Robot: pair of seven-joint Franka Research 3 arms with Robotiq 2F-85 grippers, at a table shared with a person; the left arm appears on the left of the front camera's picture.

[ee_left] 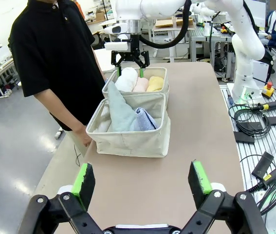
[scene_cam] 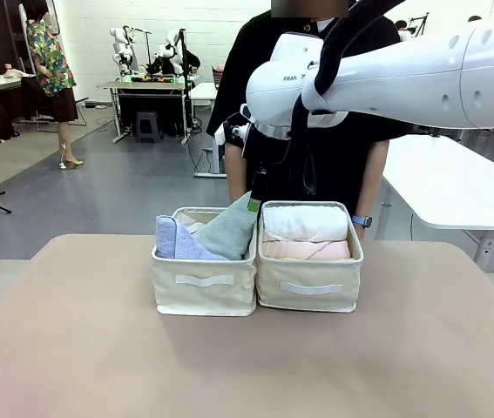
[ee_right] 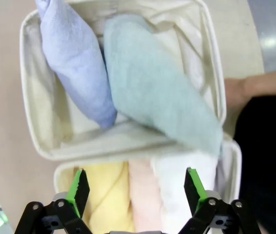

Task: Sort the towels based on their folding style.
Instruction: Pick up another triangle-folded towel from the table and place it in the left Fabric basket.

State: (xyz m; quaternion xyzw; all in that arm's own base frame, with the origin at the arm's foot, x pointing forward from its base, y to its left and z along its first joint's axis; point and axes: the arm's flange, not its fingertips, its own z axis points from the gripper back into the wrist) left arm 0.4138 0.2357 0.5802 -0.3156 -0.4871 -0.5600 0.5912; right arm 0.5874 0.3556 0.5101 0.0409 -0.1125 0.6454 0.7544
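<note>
Two cream baskets stand side by side mid-table. The left basket (scene_cam: 203, 296) holds two cone-folded towels, a lavender-blue towel (scene_cam: 177, 240) (ee_right: 74, 63) and a pale grey-green towel (scene_cam: 229, 231) (ee_right: 162, 97). In the right basket (scene_cam: 309, 294) lie rolled towels: a white one (scene_cam: 303, 222) (ee_right: 179, 178), a pink one (scene_cam: 303, 251) (ee_right: 142, 195) and a yellow one (ee_left: 155, 84) (ee_right: 103, 195). My right gripper (ee_right: 135, 187) (ee_left: 128, 61) (scene_cam: 257, 198) hangs open just above the rolled towels, holding nothing. My left gripper (ee_left: 142, 183) is open and empty over bare table, well back from the baskets.
A person in black stands close behind the baskets, one hand (ee_right: 237, 92) (ee_left: 84, 141) at the far side of the cone-towel basket. The tan tabletop (scene_cam: 72, 348) is bare around the baskets. My right arm (scene_cam: 403, 78) spans the upper right.
</note>
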